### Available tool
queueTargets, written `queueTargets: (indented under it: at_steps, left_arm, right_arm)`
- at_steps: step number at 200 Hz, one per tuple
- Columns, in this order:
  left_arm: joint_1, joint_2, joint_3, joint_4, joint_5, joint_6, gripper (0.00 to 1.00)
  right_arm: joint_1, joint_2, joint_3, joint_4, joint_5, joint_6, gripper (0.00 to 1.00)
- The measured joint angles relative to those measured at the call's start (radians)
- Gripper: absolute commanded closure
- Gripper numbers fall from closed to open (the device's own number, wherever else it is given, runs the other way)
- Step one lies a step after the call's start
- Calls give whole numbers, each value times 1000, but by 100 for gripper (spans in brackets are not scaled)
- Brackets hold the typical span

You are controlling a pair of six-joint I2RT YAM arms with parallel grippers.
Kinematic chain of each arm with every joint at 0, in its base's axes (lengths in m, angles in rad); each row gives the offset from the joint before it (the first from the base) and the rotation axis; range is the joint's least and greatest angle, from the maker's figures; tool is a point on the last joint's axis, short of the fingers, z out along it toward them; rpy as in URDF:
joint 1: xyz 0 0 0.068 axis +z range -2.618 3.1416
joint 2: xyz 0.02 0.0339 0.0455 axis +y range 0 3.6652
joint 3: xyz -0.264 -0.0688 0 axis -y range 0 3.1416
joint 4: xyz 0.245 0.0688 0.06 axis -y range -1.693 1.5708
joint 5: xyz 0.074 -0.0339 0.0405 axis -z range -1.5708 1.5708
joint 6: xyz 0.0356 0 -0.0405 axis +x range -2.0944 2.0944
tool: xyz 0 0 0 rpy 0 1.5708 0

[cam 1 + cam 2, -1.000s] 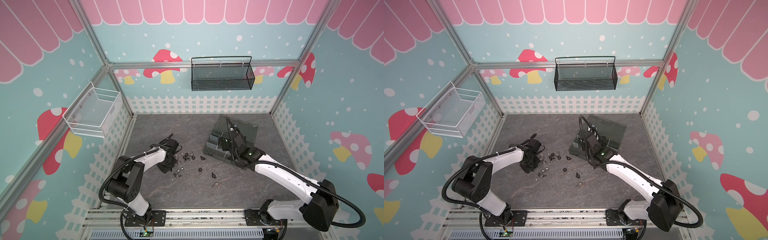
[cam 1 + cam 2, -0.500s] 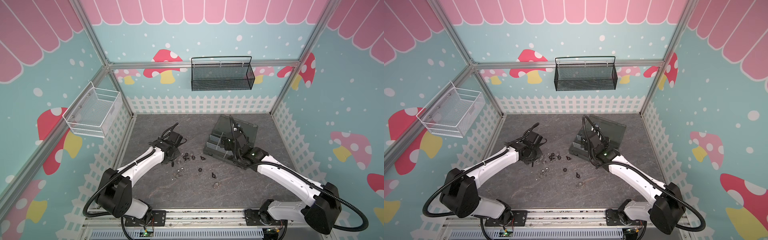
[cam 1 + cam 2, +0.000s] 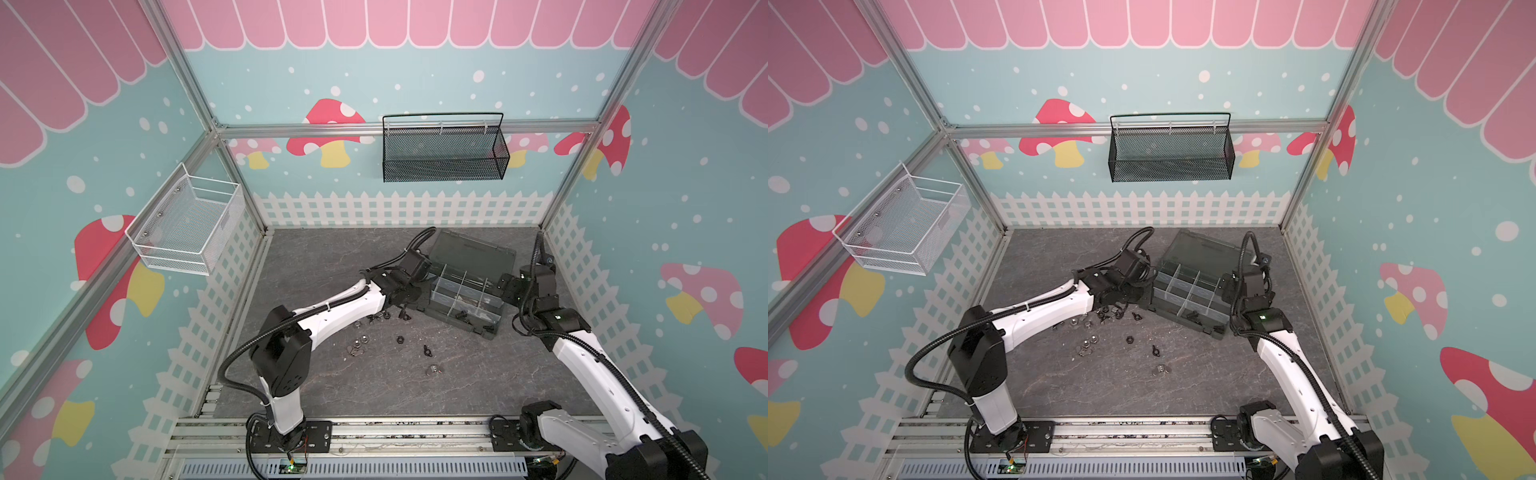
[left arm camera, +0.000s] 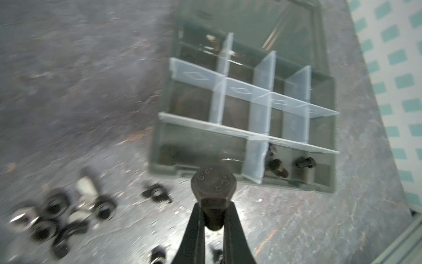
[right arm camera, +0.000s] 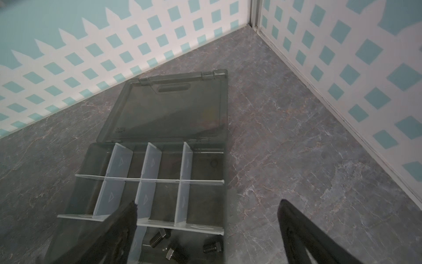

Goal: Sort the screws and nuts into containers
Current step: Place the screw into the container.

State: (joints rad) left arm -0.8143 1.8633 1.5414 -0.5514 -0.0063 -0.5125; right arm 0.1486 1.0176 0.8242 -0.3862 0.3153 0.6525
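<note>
Between the left fingers [image 4: 194, 233], pinched by its shank, sat one dark hex-headed screw [image 4: 213, 185], held over the desk [image 3: 332, 257] just short of the near wall of the organizer box [image 4: 159, 146]. Only the left wrist view showed this grip; in both top views the arm's wrist hid it. The box lay open, its lid [image 5: 169, 114] folded back. Its end cell held three screws [image 5: 157, 238] in the right wrist view, while the blurred left wrist view gave three dark shapes there. At least five loose pieces [image 3: 400, 339] lay apart on the desk. A further cluster [image 3: 378, 318] was partly hidden under the left arm and could not be counted. The right fingers [image 5: 121, 230] stood spread wide at the box's end, holding nothing.
</note>
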Motion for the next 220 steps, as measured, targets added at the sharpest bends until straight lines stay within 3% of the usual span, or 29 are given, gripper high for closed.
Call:
queueTargets:
  at_steps: [31,72,188,220]
  left_arm:
    - [-68,131,160,0,93,104,100]
    - [-126,256,294,-54,167,195,100]
    - [-135,430,411,-130,182,211,95]
    - [-135,443,438,-140,174,202,84]
  right_arm:
    - [-117,-19,-35,-24,-75,-4,3]
    - [-129,-50,-37,-43,-89,-15,3]
    - [-129,-64,-37,-52,-89,-18,3]
    - [-129,-64,-38,-51,-98,-20,3]
